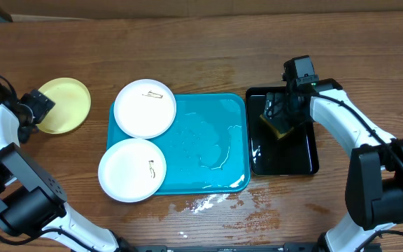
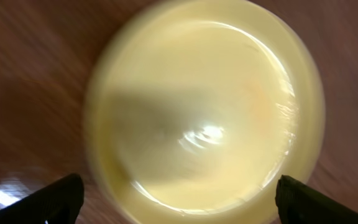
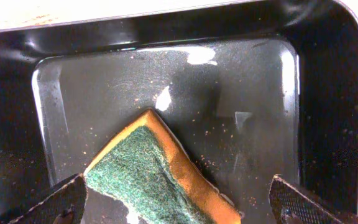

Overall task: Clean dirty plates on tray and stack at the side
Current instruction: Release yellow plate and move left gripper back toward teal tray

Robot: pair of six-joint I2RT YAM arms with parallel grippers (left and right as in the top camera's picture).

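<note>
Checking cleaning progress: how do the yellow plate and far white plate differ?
The yellow plate lies on the table, left of the turquoise tray; the far white plate sits on that tray's corner. The yellow plate looks unmarked; the far white plate has a dark smudge. Both are round and shallow.

Rear plate [image 1: 144,108] and front plate [image 1: 131,170] set on left part of large tray [image 1: 208,140], both overlapping its rim. Third plate [image 1: 65,105] laid on worktop [image 1: 208,56], left of large tray. Small tray [image 1: 296,154] placed just right of it, sponge [image 3: 154,174] lodged inside.

Yellow sponge [image 3: 157,177], green scouring face up, in wet black tray [image 1: 292,157]; wooden table [image 1: 208,56] splashed.
</note>
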